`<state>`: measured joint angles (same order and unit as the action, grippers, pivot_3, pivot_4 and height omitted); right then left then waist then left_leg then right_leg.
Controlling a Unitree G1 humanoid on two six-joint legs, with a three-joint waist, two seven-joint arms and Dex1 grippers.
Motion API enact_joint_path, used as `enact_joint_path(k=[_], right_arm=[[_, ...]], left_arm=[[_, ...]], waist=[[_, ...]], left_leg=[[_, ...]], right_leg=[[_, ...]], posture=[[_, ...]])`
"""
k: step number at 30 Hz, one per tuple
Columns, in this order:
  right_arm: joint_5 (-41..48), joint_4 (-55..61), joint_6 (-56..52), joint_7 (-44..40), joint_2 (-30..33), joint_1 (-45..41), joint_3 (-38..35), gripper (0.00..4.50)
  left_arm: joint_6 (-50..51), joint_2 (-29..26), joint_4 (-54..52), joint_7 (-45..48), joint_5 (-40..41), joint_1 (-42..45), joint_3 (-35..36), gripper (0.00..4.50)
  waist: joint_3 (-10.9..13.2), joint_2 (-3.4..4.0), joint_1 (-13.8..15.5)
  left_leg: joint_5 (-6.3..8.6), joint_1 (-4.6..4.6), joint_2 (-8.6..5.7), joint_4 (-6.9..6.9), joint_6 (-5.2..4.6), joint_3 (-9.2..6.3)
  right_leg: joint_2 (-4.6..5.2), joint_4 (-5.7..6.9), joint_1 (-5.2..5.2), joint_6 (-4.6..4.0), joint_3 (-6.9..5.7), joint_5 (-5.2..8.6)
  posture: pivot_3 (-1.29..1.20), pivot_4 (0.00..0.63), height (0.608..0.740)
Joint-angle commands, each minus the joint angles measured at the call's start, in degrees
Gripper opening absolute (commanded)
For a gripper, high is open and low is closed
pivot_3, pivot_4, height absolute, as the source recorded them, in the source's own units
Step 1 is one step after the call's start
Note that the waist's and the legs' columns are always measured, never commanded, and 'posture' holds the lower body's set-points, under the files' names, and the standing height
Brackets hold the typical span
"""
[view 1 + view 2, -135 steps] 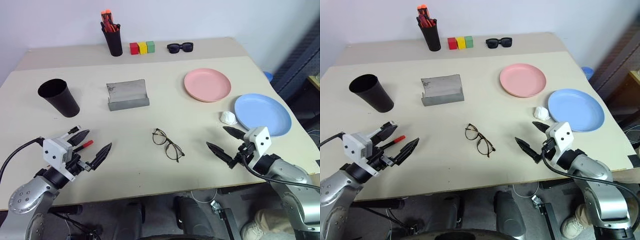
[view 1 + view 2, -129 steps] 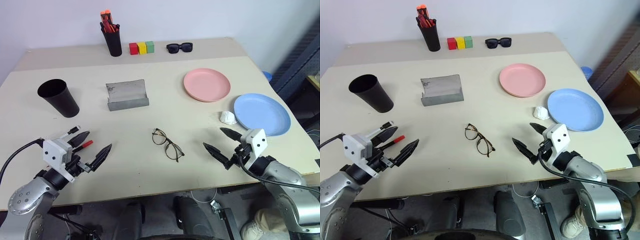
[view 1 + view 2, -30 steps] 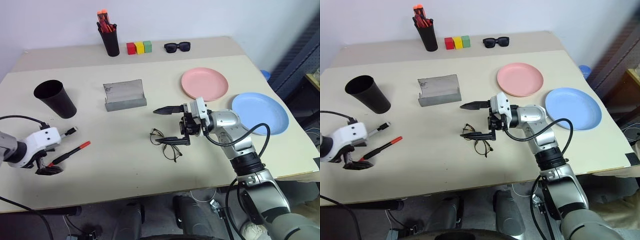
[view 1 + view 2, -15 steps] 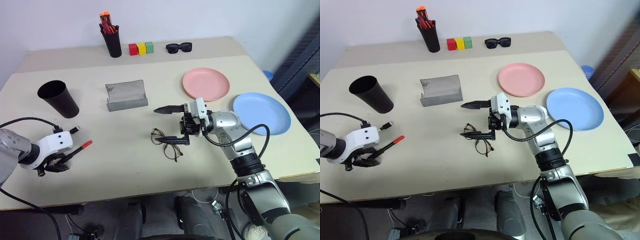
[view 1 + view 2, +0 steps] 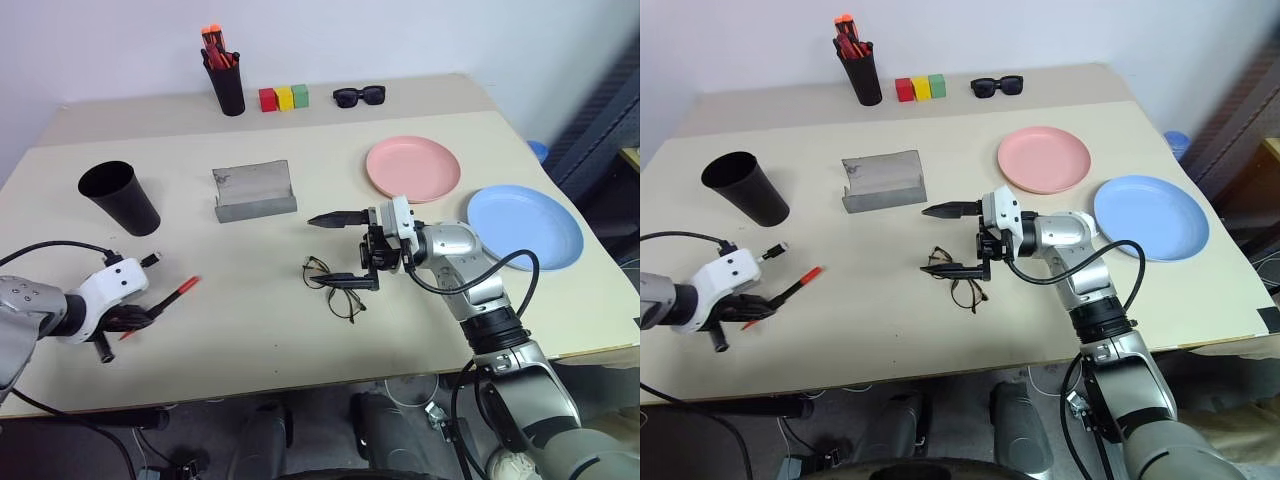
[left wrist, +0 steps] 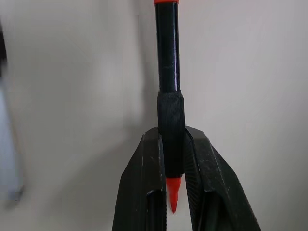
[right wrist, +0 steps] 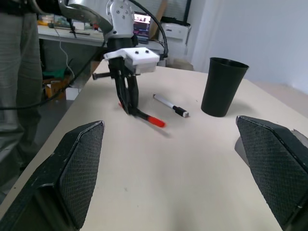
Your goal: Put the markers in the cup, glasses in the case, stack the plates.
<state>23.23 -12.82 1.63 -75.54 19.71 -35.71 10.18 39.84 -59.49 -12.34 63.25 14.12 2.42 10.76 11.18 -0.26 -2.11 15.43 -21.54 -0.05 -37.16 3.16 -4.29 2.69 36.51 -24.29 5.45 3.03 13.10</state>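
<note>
- Two markers on my bench: the red-capped marker (image 5: 165,303) is clamped at its tail end between the fingers of my left gripper (image 5: 132,318), near the bench's left front edge, cap end pointing away toward the middle; the white marker with black cap (image 5: 773,250) lies flat just beyond it, apart from the gripper.
- One black cup (image 5: 120,197) upright at the left, well behind both markers.
- One grey case (image 5: 254,191), flap raised, mid-bench.
- One pair of wire-rimmed glasses (image 5: 333,291) at the centre front; my right gripper (image 5: 342,247) hangs over them with fingers spread wide, the nearer fingertip at the frame; contact I cannot tell.
- Two plates lying apart at the right: pink plate (image 5: 413,168) further back, blue plate (image 5: 525,226) nearer the right edge.
</note>
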Motion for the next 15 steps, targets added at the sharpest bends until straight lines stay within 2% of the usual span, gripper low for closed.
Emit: enact_joint_path(k=[1,5,8,11,15], right_arm=[[0.27,-0.30,1.12,0.91,-1.14,-1.46,-1.50,4.50],[0.21,-1.29,1.32,1.59,-1.92,-2.23,-1.68,4.50],[-0.52,-2.62,1.60,3.21,-2.98,-3.14,-1.67,4.50],[-0.45,-4.74,1.18,4.54,-4.66,-4.98,-2.10,4.50],[-1.14,-8.70,2.07,5.93,-6.57,-7.49,-2.48,4.50]], left_arm=[[2.95,4.66,-4.36,-2.94,9.52,7.06,7.99,0.02],[3.53,12.13,-0.51,-14.62,11.30,17.98,11.27,0.02],[-4.03,19.37,3.35,-25.88,9.33,24.47,15.71,0.02],[-8.90,22.06,6.17,-31.50,6.92,25.06,16.93,0.02],[-13.97,26.18,8.77,-36.88,7.63,24.20,19.37,0.02]], waist=[[0.09,-0.42,0.00],[0.07,-0.57,-0.45],[0.06,-0.59,-0.63],[0.06,-0.59,-1.01],[0.06,-0.59,-0.70]], left_leg=[[0.00,-0.01,0.00,-0.01,0.00,-0.01],[0.00,0.02,0.00,0.03,0.01,-0.10],[0.00,0.05,0.00,0.04,0.01,-0.11],[0.00,0.06,0.00,0.07,0.03,-0.11],[0.00,0.02,-0.01,0.09,0.05,-0.11]], right_leg=[[0.00,0.00,0.00,0.03,-0.01,-0.02],[-0.02,0.01,0.00,0.17,-0.06,-0.12],[-0.02,0.03,-0.01,0.17,-0.07,-0.13],[-0.02,0.04,-0.04,0.16,-0.06,-0.13],[0.01,0.01,-0.05,0.17,-0.06,-0.14]], posture=[[0.00,0.150,0.740],[0.00,0.150,0.740],[0.00,0.150,0.740],[0.00,0.150,0.740],[0.00,0.150,0.740]])
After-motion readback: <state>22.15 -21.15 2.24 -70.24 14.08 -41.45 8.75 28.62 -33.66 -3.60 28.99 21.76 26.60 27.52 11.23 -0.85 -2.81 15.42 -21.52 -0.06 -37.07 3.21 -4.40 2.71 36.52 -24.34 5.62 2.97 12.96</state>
